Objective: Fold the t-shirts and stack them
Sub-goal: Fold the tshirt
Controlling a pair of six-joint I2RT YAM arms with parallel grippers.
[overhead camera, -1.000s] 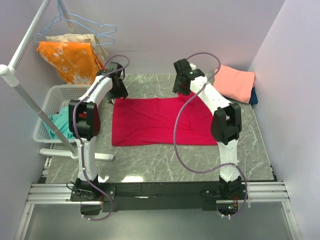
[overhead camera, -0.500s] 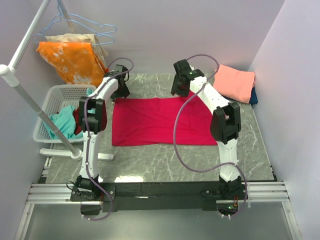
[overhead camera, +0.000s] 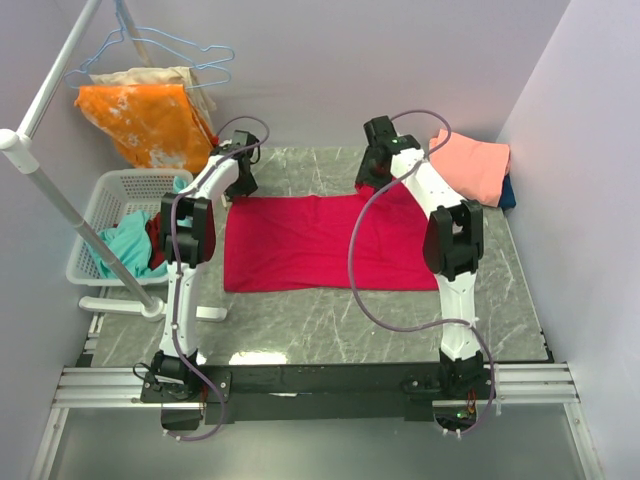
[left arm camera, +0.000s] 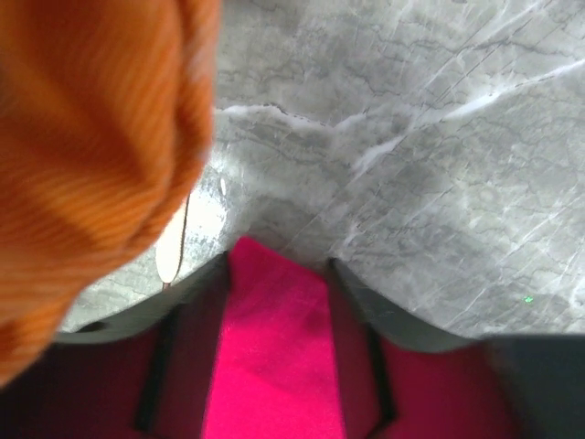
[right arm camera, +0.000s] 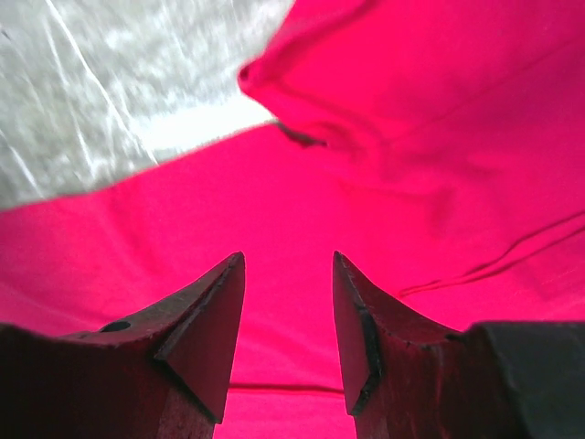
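The crimson-red t-shirt [overhead camera: 300, 245] lies flat on the marble table as a wide rectangle. My left gripper [overhead camera: 243, 182] is at its far left corner. In the left wrist view the fingers [left arm camera: 352, 306] stand apart with the shirt's corner [left arm camera: 274, 347] between them. My right gripper [overhead camera: 376, 182] is at the shirt's far edge, right of centre. Its jaws [right arm camera: 288, 311] are open just above the red cloth [right arm camera: 411, 119], holding nothing. The folded salmon-pink t-shirt [overhead camera: 470, 165] lies at the far right on the dark blue one [overhead camera: 508, 192].
An orange white-blotched cloth [overhead camera: 140, 120] hangs on the rack at far left and fills the left wrist view's left side [left arm camera: 91, 137]. A white basket [overhead camera: 100, 195] with teal cloth [overhead camera: 125, 245] stands left of the table. The rack pole [overhead camera: 45, 185] slants past it.
My right gripper has moved to the right along the shirt's far edge. My left gripper has come down a little at the shirt's left corner. The shirt lies unchanged.
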